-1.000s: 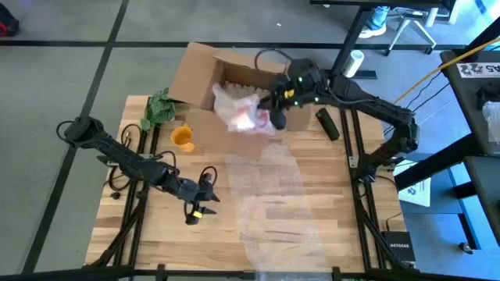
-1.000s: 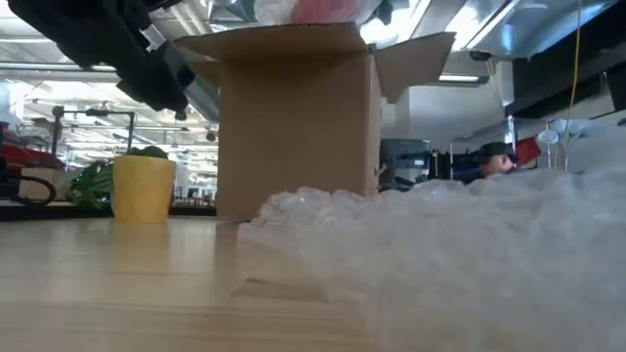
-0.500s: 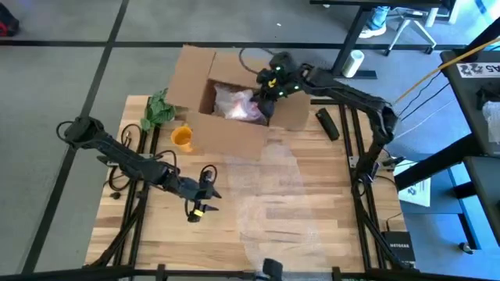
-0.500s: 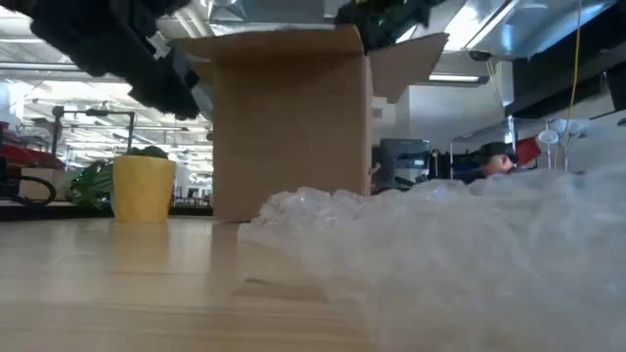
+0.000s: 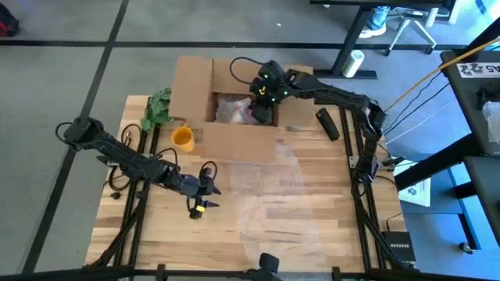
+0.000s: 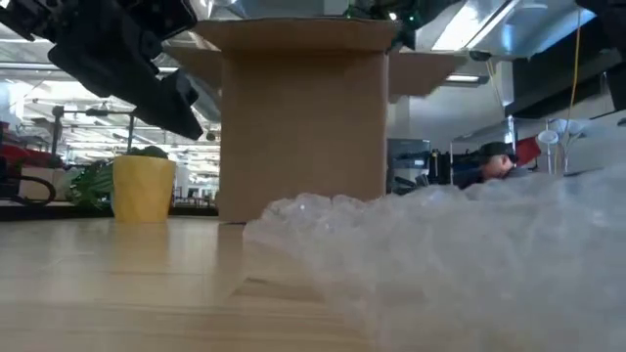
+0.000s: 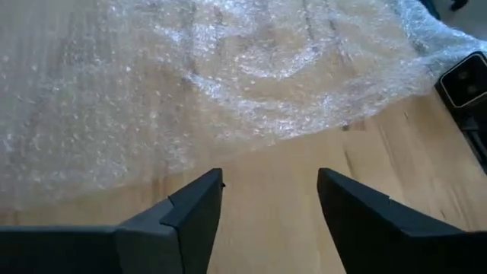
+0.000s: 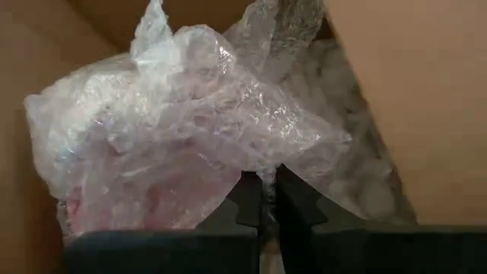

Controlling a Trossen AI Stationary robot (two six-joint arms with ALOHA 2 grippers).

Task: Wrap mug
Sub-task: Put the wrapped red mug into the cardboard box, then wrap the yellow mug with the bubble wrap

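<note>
Pinching bubble-wrapped mug (image 8: 183, 144), right gripper (image 8: 262, 199) hidden inside box (image 5: 234, 140).

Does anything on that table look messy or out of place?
Only a little. A sheet of bubble wrap lies rumpled across the table, unused. The wrapped bundle sits crumpled in the cardboard box, with the right end effector pinching its wrap.

The right gripper (image 5: 264, 108) reached far across the table with its fingers pinched together, while the left gripper (image 5: 205, 193) waited low, fingers spread apart.
</note>
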